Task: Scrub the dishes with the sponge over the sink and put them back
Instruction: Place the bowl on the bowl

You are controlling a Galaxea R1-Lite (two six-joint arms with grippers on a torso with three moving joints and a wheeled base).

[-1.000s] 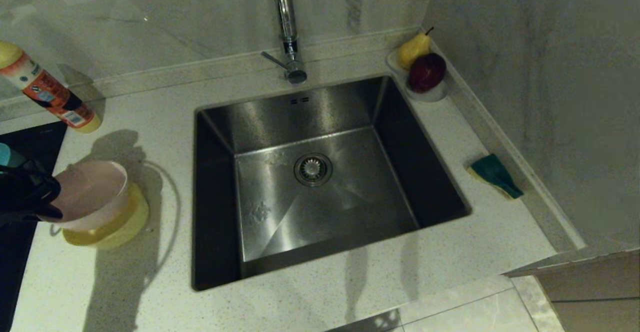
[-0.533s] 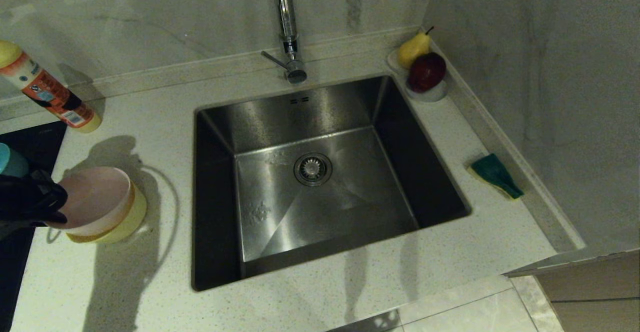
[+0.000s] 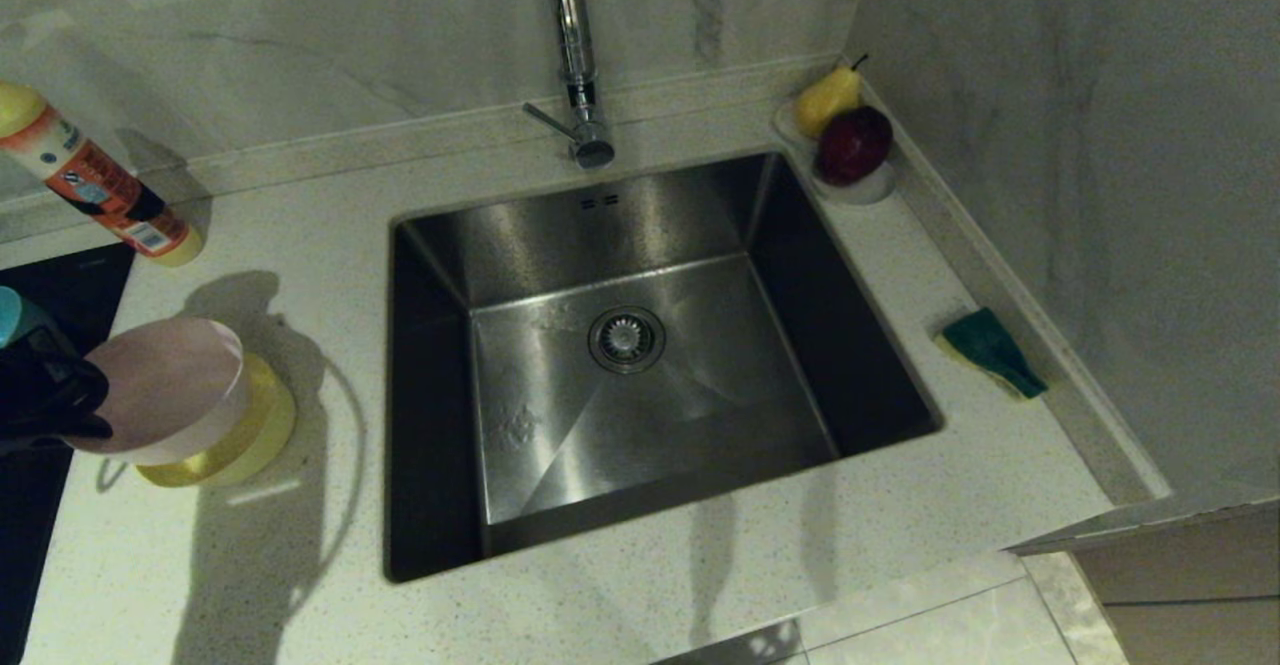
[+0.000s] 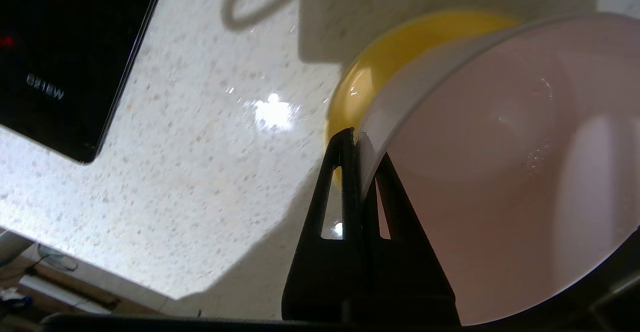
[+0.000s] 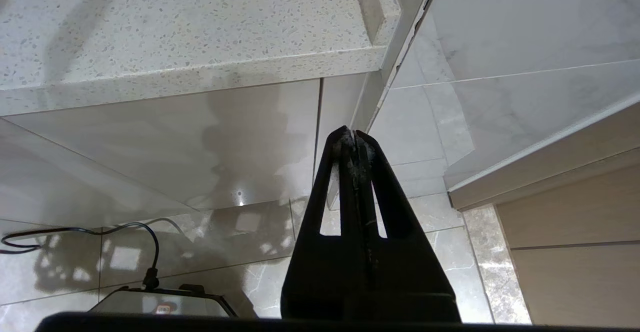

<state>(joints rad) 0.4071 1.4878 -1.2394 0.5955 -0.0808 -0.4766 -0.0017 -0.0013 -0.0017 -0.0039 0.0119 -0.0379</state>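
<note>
A: Already clamped on the pink bowl [image 3: 165, 385] — left gripper [image 4: 359, 142] pinching the rim, 1 finger inside the wall, 1 outside. Lifted and tilted, mouth turned up and slightly away from the sink [image 3: 640, 345].

B: Why by the rim?

A: Probably the only purchase on a thin-walled bowl, and it leaves the inside bare for scrubbing. Held just above the yellow bowl [image 3: 245, 435], which sits on the counter [image 3: 700, 565] left of the basin; looks like 1 bowl taken off a stack.

B: And bowl 3?

A: Barely showing: a sliver of teal bowl [image 3: 15, 310] at the frame's left edge, behind the arm. Cannot tell upright or tilted, nor what it rests on.

B: Sponge?

A: Sponge [image 3: 990, 350] lies on the counter right of the sink, near the wall, green face up, well apart from the bowls. Sensible for the right arm, though not yet fetched. Right gripper [image 5: 354, 135] hangs above counter height, fingers pressed together on nothing, parked.

B: Anything else hard to read?

A: Whether pink and yellow still touch — hidden from the head view by the pink bowl's own wall. From the left wrist, a slight gap seems likely, not certain. Most of the left arm is cut off too.

B: Stage?

A: Early, by judgement; nothing over the basin yet.
</note>
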